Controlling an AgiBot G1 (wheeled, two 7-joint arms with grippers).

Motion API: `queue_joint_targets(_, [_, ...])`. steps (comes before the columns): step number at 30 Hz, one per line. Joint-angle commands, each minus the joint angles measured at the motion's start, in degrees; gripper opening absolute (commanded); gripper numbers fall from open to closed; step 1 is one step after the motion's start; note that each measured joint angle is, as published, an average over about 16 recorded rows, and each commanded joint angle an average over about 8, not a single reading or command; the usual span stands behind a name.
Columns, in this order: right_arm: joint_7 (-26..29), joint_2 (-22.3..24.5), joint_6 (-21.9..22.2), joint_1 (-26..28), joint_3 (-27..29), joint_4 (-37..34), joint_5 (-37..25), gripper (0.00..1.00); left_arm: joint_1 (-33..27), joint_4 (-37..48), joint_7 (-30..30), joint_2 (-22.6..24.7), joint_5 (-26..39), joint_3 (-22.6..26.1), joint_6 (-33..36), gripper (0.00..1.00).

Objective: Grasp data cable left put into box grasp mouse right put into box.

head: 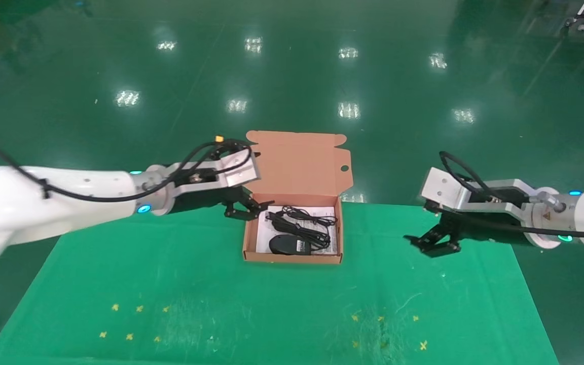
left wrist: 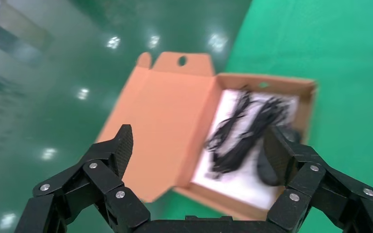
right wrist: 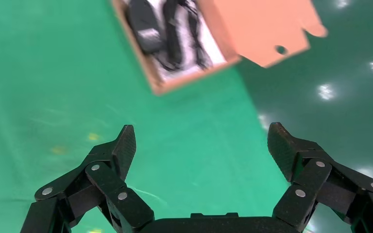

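Observation:
The orange-brown box (head: 292,257) stands open at the back of the green cloth, its flap lid (head: 299,162) upright. Inside, on the white lining, the black mouse (head: 287,244) lies near the front wall. Behind it, the data cable (head: 292,226) lies tangled with the mouse's cord. My left gripper (head: 249,208) hovers open and holds nothing at the box's back left corner. In the left wrist view the box (left wrist: 165,111) and blurred cables (left wrist: 243,131) show between its fingers (left wrist: 125,143). My right gripper (head: 431,244) hangs open and holds nothing over the cloth to the box's right, and its wrist view shows the box (right wrist: 189,75) and mouse (right wrist: 143,24) farther off.
The green cloth (head: 195,294) covers the table, with small yellow cross marks (head: 130,322) near its front. Its far edge runs just behind the box. Beyond it is a glossy dark green floor (head: 292,76).

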Motion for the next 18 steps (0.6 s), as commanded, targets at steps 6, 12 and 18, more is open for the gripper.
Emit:
queue_joint_targets(6, [-3.05, 0.85, -4.41, -3.92, 5.39, 0.32, 8.06, 1.0, 3.5, -3.97, -2.3, -4.12, -5.65, -4.48, 5.75, 1.0])
queue_joint_targets(12, [-6.06, 1.68, -8.79, -7.8, 10.74, 0.63, 16.05, 1.0, 6.97, -7.9, -4.58, -8.21, -11.25, -8.91, 11.45, 1.0])
queue_joint_targets(18, [-8.18, 2.27, -11.86, -10.52, 14.49, 0.85, 21.66, 1.0, 9.4, -10.66, -6.19, -11.08, -15.19, -12.03, 15.45, 1.0])
